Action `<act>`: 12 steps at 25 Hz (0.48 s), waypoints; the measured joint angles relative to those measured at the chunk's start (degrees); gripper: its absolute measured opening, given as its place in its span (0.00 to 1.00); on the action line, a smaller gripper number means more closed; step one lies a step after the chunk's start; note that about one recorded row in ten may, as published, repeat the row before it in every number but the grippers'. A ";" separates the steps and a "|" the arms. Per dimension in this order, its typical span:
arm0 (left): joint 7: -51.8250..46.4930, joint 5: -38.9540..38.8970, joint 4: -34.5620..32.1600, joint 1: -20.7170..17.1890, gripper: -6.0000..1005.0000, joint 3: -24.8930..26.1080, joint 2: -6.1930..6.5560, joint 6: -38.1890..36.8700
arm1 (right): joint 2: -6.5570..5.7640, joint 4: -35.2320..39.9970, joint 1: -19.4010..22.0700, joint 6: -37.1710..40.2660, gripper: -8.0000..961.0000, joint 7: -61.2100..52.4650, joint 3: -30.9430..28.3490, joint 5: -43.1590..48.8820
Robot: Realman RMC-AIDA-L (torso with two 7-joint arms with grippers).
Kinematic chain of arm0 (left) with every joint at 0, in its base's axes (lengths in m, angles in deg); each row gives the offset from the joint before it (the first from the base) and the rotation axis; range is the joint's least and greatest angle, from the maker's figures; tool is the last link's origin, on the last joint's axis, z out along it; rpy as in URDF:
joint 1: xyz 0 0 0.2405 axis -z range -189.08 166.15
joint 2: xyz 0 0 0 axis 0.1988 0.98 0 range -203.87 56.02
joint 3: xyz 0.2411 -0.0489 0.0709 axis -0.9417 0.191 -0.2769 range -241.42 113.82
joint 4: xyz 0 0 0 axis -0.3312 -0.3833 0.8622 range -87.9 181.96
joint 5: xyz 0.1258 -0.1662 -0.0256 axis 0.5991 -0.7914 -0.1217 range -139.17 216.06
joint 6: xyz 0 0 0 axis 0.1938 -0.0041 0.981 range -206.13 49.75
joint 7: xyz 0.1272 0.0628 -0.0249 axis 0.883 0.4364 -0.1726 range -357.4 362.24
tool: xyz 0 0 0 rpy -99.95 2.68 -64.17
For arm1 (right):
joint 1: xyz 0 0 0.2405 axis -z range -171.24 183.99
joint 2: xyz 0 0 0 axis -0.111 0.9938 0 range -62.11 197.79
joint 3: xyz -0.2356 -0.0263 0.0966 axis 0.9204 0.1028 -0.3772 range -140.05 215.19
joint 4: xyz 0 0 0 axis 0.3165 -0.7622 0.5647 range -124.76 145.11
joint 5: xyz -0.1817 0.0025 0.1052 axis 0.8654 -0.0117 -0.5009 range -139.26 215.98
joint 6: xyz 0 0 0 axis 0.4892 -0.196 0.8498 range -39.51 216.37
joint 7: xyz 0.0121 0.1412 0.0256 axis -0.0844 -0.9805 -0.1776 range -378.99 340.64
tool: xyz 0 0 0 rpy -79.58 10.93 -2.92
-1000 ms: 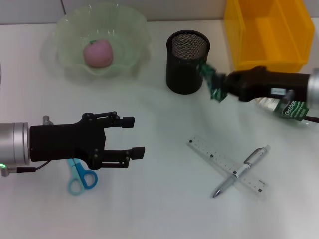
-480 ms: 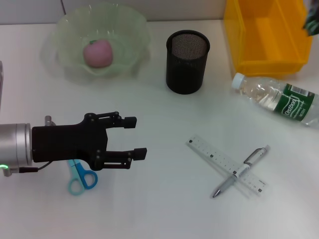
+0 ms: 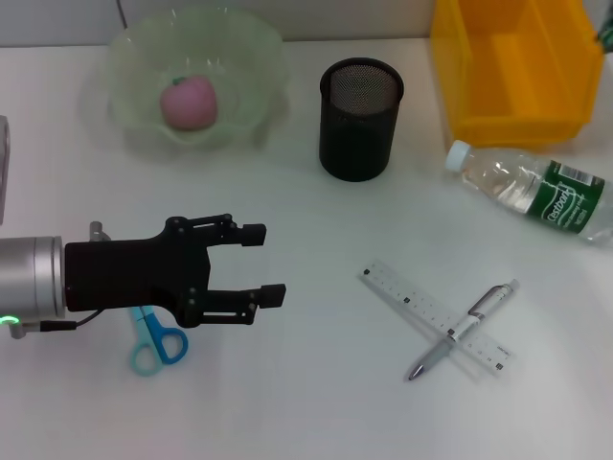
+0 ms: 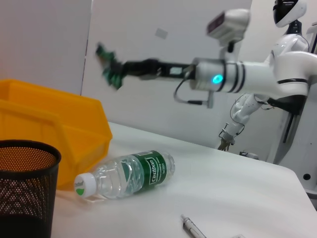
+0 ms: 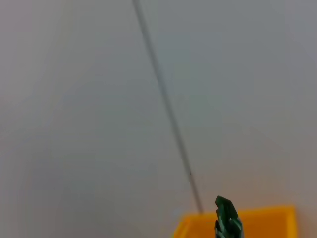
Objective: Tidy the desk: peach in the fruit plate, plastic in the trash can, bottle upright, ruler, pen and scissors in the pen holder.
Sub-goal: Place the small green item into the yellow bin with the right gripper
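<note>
Right hand point(image 4: 115, 70) clenched on crinkled green plastic point(image 4: 110, 64), above boxy yellow bin point(image 4: 54, 130), left hand point(image 3: 259, 261) spread

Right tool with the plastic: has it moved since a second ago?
Yes. From beside the pen holder, the right tool has lifted, shut on the green plastic, above the yellow trash can. Left tool hovers open.

I see open desk point(image 3: 316, 402) in the near middle. The left gripper point(image 3: 251, 261) hangs over the scissors point(image 3: 156, 337), blocking them from above. The pen point(image 3: 463, 328) lies across the ruler point(image 3: 436, 317). The bottle point(image 3: 530, 192) lies just near the yellow bin point(image 3: 450, 67), right of the pen holder point(image 3: 359, 119).
</note>
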 joint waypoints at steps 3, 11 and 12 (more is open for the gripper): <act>0.00 0.00 0.00 0.01 0.79 0.00 0.00 0.00 | 0.15 -3.40 -4.08 -4.93 0.06 0.07 0.11 5.98; -0.35 0.00 -0.26 -0.18 0.79 0.00 0.07 0.00 | 0.28 -5.17 -5.81 -7.15 0.07 1.07 3.51 8.88; -0.35 0.00 -0.26 -0.18 0.79 0.00 0.07 0.00 | 0.33 -5.12 -5.77 -7.10 0.07 1.08 3.54 8.84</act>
